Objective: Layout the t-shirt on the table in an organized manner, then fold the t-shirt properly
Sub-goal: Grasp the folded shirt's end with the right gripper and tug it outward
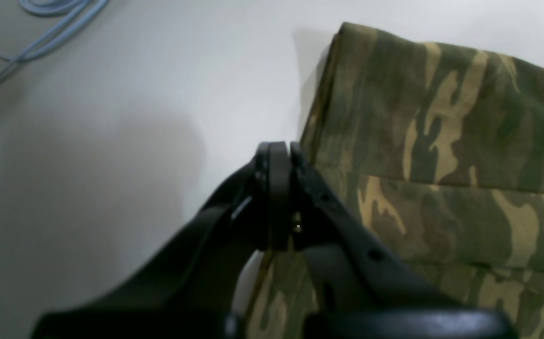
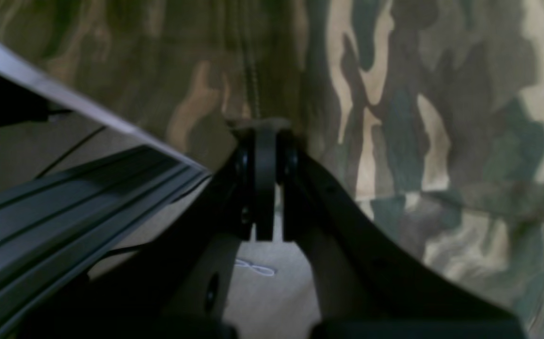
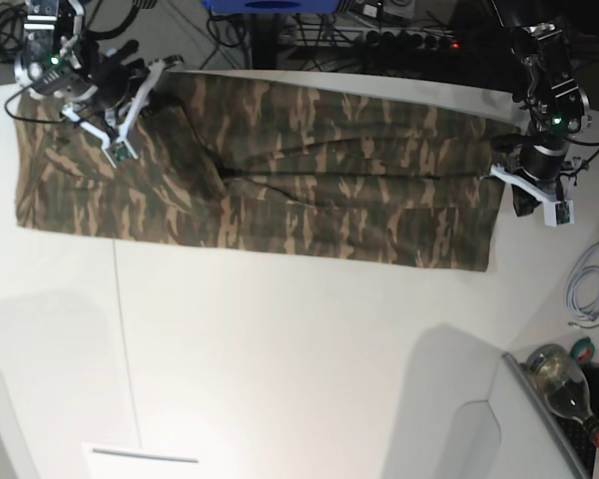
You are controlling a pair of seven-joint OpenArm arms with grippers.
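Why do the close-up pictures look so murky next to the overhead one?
Left wrist view: soft focus, and the end effector throws a broad grey shadow on the table. Right wrist view: dim and blurred, the t-shirt filling the lens. Base view: bright and sharper, with soft shadows low on the white tabletop.

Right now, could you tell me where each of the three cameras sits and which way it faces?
Left wrist: rides on the left arm, looking past the shut left gripper at the t-shirt edge, the white table and a blue cable.
Right wrist: on the right arm, close over camouflage cloth behind the shut right gripper.
Base: overhead, looking down on the table; both arms show at the shirt's two ends.
All three views share the t-shirt.
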